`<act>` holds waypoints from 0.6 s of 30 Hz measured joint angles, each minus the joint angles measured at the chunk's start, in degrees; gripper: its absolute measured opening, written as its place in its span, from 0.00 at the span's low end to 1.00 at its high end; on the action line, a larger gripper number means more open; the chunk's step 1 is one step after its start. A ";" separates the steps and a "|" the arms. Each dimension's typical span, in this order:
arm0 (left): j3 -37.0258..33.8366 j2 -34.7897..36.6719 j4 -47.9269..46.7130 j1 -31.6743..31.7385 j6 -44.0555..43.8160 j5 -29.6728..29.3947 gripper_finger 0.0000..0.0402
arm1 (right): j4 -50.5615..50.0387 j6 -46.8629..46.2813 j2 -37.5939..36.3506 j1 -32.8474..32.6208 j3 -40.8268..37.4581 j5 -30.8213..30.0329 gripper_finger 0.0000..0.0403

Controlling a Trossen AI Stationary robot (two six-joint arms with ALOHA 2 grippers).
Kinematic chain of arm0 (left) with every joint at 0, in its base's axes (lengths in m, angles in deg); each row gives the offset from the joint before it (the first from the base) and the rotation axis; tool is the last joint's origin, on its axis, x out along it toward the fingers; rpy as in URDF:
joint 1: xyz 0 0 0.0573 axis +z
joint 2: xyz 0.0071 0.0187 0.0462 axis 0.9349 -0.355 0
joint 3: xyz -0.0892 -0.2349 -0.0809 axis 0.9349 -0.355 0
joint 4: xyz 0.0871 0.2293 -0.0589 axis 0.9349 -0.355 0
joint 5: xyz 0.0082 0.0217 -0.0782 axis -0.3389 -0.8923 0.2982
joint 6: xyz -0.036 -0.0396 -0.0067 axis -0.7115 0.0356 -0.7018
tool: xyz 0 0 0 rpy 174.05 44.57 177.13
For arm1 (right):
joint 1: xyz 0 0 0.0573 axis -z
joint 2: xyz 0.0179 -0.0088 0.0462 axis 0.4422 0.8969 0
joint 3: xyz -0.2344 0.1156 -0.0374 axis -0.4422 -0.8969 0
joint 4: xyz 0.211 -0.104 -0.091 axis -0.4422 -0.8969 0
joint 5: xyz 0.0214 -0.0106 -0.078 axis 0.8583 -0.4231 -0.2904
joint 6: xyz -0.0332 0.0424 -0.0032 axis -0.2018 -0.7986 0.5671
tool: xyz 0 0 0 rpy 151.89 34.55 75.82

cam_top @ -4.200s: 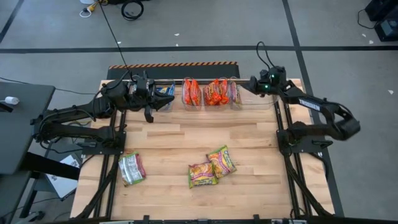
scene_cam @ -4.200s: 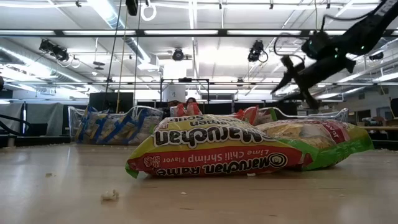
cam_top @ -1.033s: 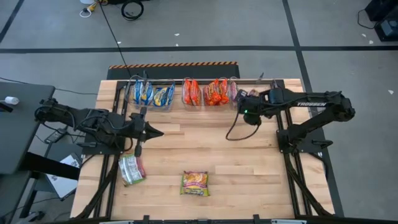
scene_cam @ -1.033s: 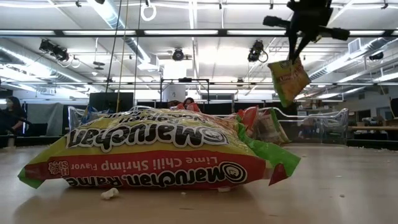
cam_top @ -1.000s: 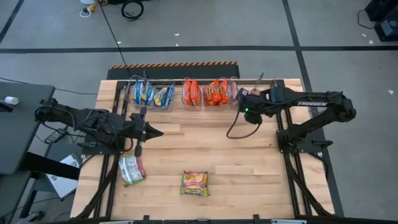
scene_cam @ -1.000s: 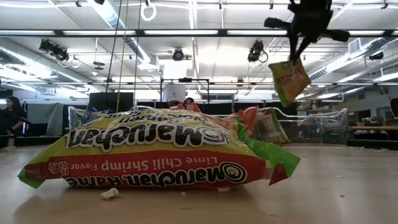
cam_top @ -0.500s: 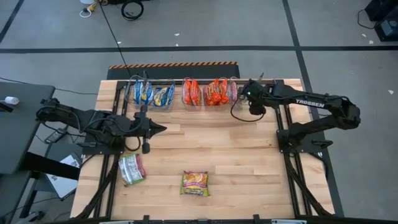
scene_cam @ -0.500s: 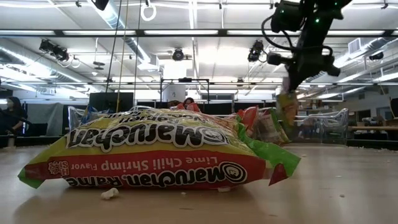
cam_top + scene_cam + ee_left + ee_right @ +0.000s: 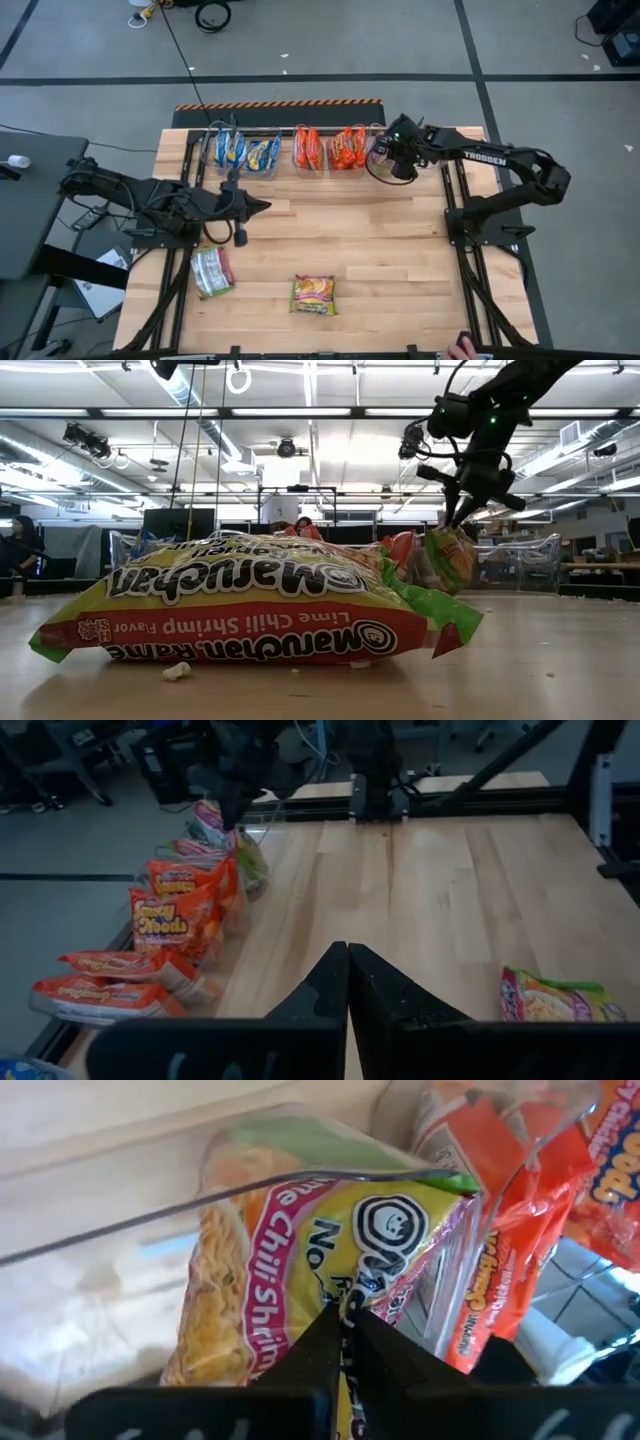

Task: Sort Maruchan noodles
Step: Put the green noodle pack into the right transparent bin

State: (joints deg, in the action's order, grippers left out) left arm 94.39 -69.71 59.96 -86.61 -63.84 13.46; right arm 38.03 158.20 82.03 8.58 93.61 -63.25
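My right gripper is over the clear right-hand bin at the table's far edge, shut on a yellow-green and pink Maruchan noodle packet. That packet reaches down inside the bin. My left gripper hovers shut and empty over the left part of the table; its fingers meet in its wrist view. A yellow-green packet lies flat near the front edge, and a green-pink one lies flat at the front left. My right gripper pinches the packet's upper edge between its two fingers, coming from above and slanting down. The packet hangs below the fingers, upright, behind the bin's clear wall. Whether its lower end rests on the bin floor I cannot tell.
Along the far edge stand clear bins, one with blue packets and one with orange packets, right beside the bin my right gripper is at. In the low view the near packet fills the foreground. Bare wood lies mid-table.
My right gripper has carried the hanging packet toward the table's far edge and down, rolling its wrist on the way. The packet has gone from high above the table to inside the right-hand bin.
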 joint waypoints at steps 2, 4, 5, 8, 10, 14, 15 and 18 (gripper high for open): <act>0.00 0.00 0.04 0.00 -0.34 -0.72 0.02 | 0.64 -1.47 0.77 0.97 0.00 1.45 0.09; 0.00 0.00 0.15 0.00 -0.36 -0.81 0.02 | 2.09 -2.73 1.77 1.80 -0.01 1.76 0.09; 0.00 0.00 0.17 0.00 -0.38 -0.81 0.02 | 2.85 -3.21 2.18 2.20 0.00 1.87 0.09; 0.00 0.01 0.17 0.00 -0.34 -0.80 0.02 | 5.08 -3.39 3.70 3.14 0.00 1.97 0.10; 0.00 0.02 0.15 0.00 -0.34 -0.79 0.02 | 5.94 -4.04 4.38 3.32 0.00 2.02 0.11; 0.00 0.02 0.16 0.00 -0.37 -0.79 0.02 | 6.08 -4.95 5.51 3.45 0.00 3.24 0.15; 0.00 0.02 0.15 0.00 -0.37 -0.79 0.02 | 6.08 -5.07 5.70 3.46 0.00 3.42 0.16; 0.00 0.04 0.16 0.00 -0.37 -0.78 0.02 | 6.16 -6.53 5.72 3.46 0.00 3.92 0.19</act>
State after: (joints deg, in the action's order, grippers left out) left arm 94.39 -69.67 60.12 -86.61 -64.20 12.68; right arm 44.18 151.67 87.75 12.04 93.61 -59.33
